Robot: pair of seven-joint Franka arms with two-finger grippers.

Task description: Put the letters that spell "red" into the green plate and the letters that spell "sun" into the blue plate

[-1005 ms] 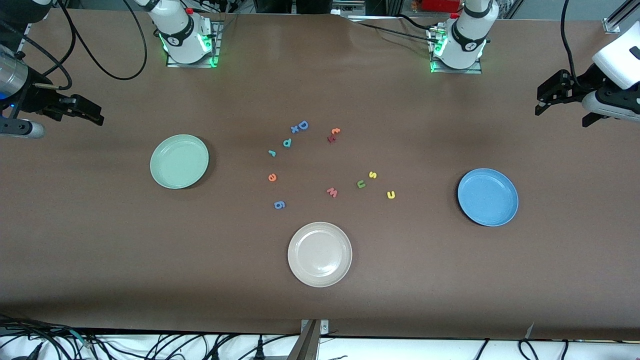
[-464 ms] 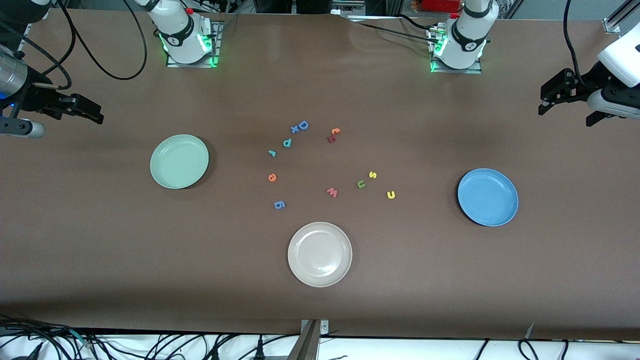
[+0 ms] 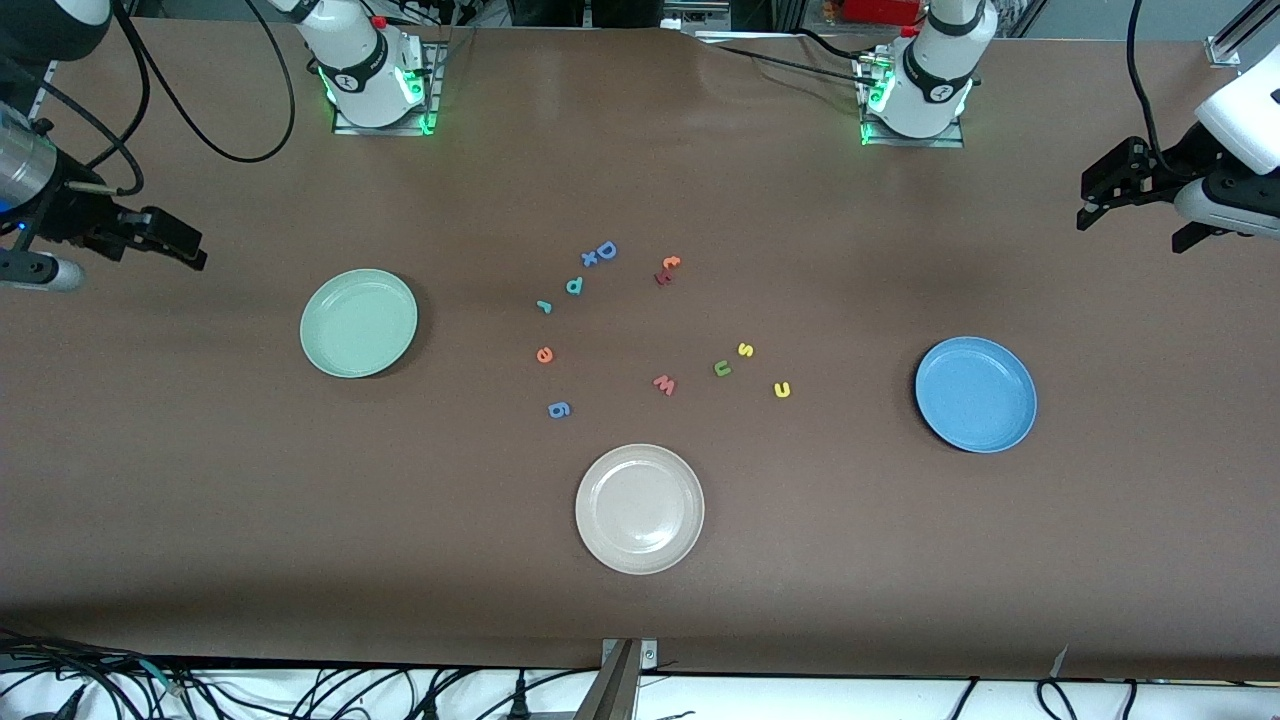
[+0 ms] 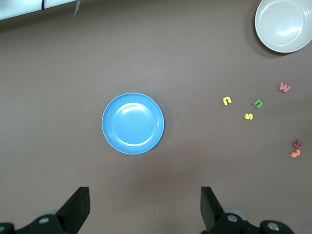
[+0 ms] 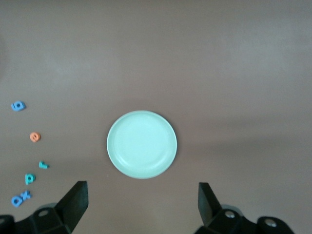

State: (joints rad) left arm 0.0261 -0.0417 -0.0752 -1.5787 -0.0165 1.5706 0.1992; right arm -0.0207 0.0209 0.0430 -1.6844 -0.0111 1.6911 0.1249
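Lying loose on the brown table, the 6 task letters sit between the 2 plates. The teal r, teal-blue d and orange e lie nearer the green plate. The yellow s, green u and yellow n lie nearer the blue plate. Both plates hold nothing. The right gripper hangs over the table's right-arm end, its fingers spread wide around nothing. The left gripper hangs over the left-arm end, fingers equally wide and holding nothing.
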